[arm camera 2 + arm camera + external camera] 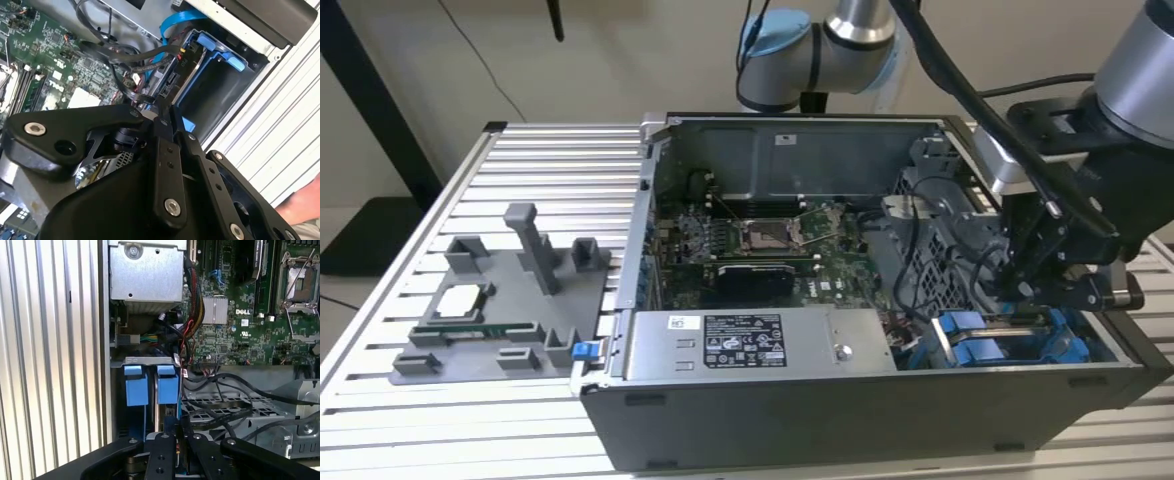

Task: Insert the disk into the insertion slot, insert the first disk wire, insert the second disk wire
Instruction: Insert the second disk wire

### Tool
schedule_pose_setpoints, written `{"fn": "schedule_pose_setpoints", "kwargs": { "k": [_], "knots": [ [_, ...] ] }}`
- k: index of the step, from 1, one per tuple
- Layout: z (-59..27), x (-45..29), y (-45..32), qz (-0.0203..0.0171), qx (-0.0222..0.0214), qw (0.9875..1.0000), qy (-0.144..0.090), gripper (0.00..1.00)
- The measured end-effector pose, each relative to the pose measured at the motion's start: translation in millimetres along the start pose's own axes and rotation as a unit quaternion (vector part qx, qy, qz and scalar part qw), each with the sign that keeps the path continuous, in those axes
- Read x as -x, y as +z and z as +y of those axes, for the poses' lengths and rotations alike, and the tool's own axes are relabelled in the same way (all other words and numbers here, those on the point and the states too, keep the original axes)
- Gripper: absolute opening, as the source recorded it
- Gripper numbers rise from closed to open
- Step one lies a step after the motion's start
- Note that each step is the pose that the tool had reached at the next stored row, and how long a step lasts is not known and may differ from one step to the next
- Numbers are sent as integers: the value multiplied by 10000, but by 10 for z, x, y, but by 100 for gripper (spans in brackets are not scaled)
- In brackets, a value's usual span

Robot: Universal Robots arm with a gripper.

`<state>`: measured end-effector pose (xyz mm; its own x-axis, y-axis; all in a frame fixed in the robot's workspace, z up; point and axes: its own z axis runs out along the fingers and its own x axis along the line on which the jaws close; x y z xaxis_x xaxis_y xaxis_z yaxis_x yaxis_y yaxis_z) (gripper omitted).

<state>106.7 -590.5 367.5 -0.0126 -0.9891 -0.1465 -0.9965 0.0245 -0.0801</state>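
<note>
The disk (171, 81) sits edge-on inside the insertion slot (987, 345), a bay of the drive cage with blue carrier tabs (167, 385) at the case's corner on the exterior view's right. In the first wrist view the disk's thin edge (158, 410) runs between two blue tabs. My gripper (1037, 295) reaches down into that corner. Its black fingers (162, 150) stand close together right at the disk's connector end. A black disk wire (131, 91) loops to their tip, and a thin dark piece shows between them at the gripper (177, 436).
The open computer case holds a green motherboard (761, 245), a silver power supply (747, 340) and loose black cables (220, 405). A grey fixture (507, 300) with parts stands on the slatted metal table (400, 400). A person's hand (300, 212) shows beside the case.
</note>
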Motion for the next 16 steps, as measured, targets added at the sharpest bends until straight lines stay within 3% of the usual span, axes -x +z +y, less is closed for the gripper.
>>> {"fn": "schedule_pose_setpoints", "kwargs": {
  "k": [8, 16],
  "knots": [
    [-54, -9, 70, -61, -4, 10000, 5, 0],
    [-96, -15, 118, -79, -5, 10000, -9, 0]
  ]
}}
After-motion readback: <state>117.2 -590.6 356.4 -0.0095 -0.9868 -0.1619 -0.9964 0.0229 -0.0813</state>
